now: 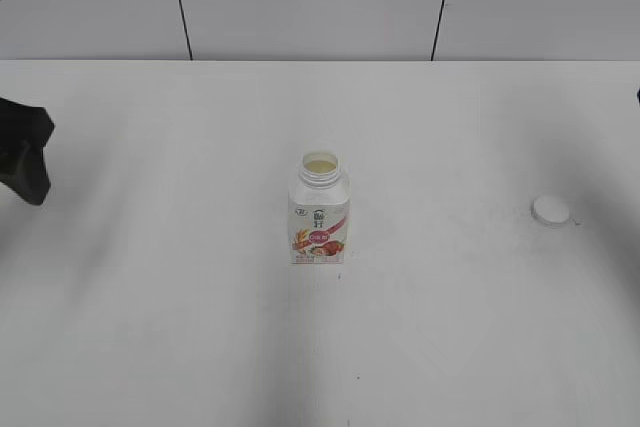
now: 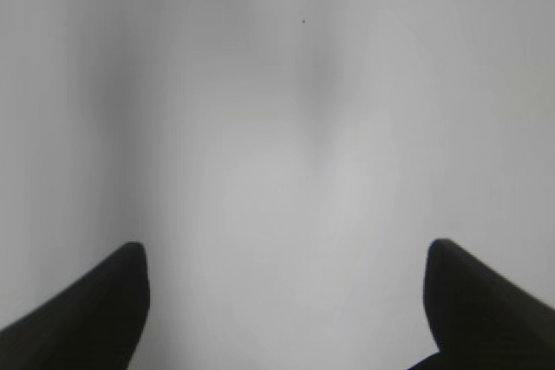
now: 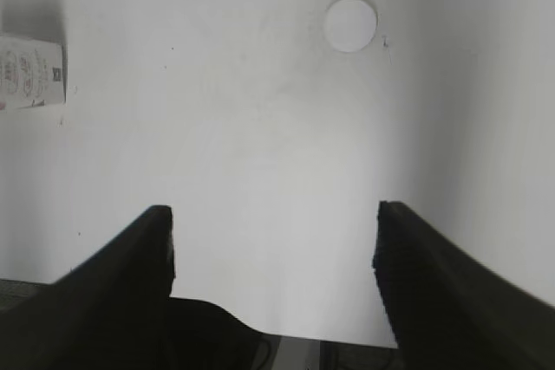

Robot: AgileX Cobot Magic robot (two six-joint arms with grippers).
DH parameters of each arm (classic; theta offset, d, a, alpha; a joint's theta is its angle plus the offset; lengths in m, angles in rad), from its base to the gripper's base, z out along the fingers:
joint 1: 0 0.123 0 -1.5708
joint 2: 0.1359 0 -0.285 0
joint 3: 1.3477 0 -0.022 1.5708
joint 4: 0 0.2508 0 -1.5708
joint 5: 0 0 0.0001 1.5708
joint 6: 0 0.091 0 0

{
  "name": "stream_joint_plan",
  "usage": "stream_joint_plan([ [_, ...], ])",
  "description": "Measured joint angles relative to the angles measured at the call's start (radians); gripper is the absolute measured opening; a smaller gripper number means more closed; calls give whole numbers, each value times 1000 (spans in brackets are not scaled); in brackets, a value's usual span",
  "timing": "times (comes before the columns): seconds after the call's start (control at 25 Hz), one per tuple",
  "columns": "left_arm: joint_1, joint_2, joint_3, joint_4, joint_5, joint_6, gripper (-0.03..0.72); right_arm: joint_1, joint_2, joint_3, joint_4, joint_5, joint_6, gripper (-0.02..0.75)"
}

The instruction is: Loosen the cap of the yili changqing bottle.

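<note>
Nearest the right wrist camera, the right gripper (image 3: 273,253) is seen with its two dark fingers (image 3: 130,275) held wide apart and nothing between them, hovering over the white table (image 3: 260,153). Beyond the gap and slightly to the right, the cap (image 3: 351,24) is seen lying flat on the table, well apart from the fingertips. At the far left edge of that view, a corner of the yili changqing bottle (image 3: 32,72) is shown.

On the left side, the left gripper (image 2: 286,292) is likewise spread open and empty above bare tabletop.

From the exterior camera, the bottle (image 1: 319,209) is seen standing upright near the table's middle, its neck uncovered. The cap (image 1: 551,210) is seen well to the bottle's right, and part of the left arm (image 1: 25,159) at the left edge.
</note>
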Motion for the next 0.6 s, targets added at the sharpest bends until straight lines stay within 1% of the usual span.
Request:
stream_joint_plan([
  [0.36,1,-389,250,-20,-14,0,586,0,-312,247,-19,0,0,564],
  [0.6,1,-724,329,-20,0,0,586,0,-528,358,-70,1,1,564],
])
